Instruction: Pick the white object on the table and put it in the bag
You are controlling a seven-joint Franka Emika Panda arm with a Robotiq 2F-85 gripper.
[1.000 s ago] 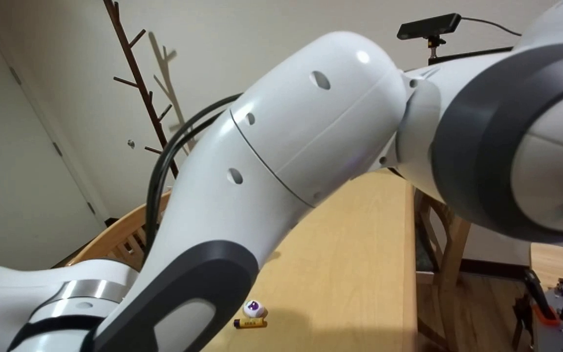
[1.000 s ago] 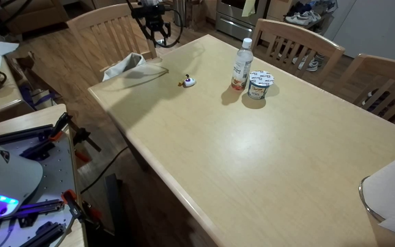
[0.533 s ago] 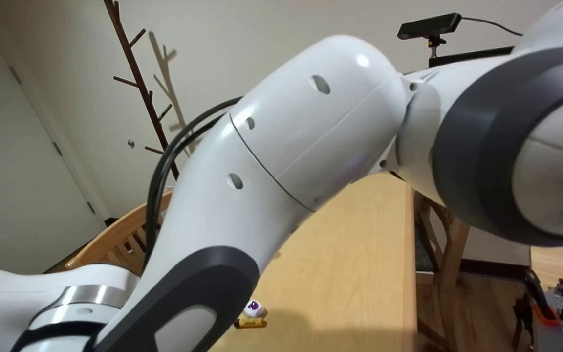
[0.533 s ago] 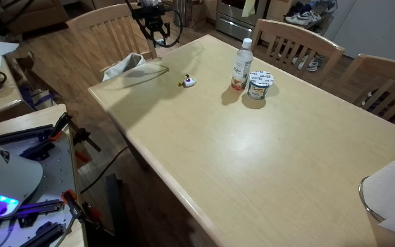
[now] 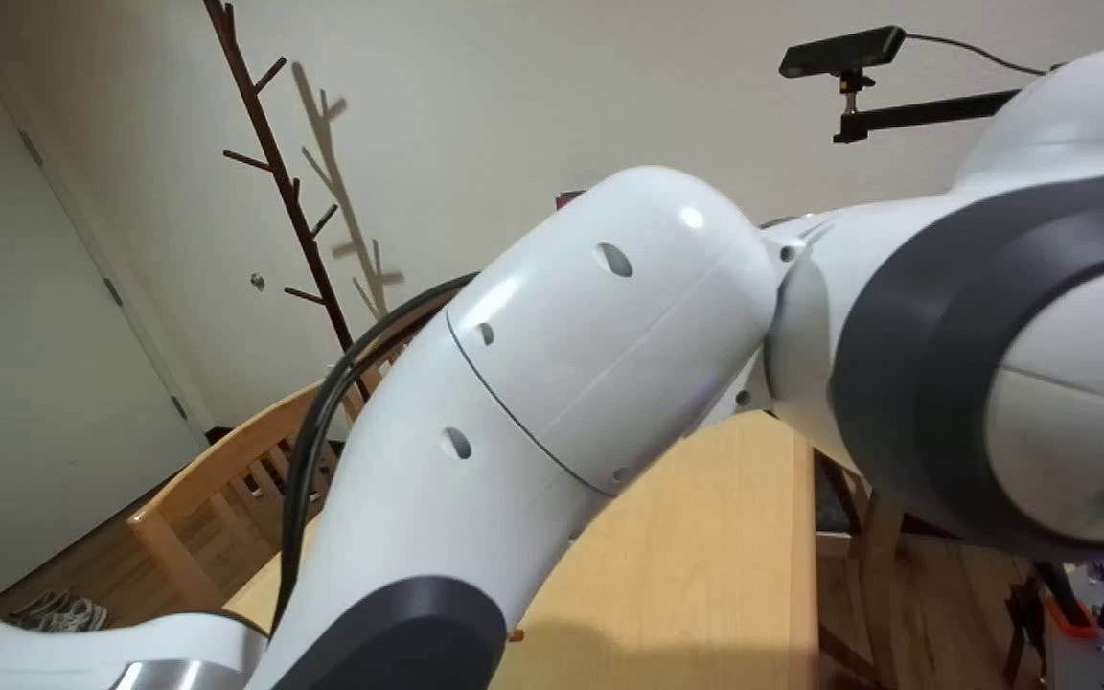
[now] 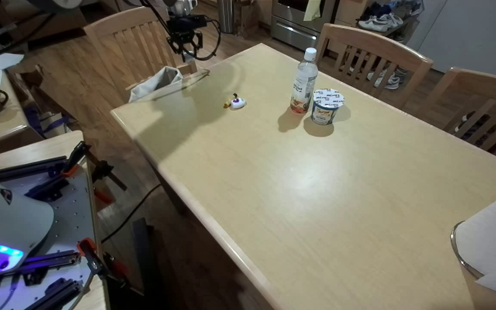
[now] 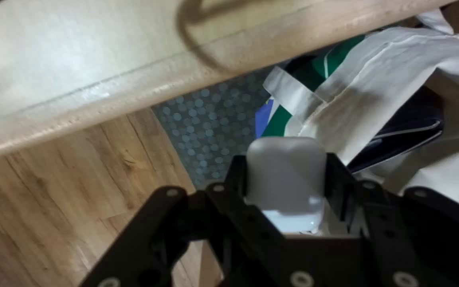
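The table (image 6: 248, 163) is flanked by chairs (image 6: 377, 44), topped by bottle (image 6: 304, 84) and cup (image 6: 327, 107), and partly hidden by the arm (image 5: 571, 355) in an exterior view. The white piece (image 7: 286, 177) is pinched by the gripper's (image 7: 286, 172) fingers (image 7: 237, 171), near the bag (image 7: 367, 97).

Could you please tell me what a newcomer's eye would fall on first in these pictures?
Probably the white arm slanting across the middle of an exterior view. In the wrist view, the white object stands out, gripped in the claw, with the open bag at the picture's right. Blue lights glow on the robot base, lower left in an exterior view.
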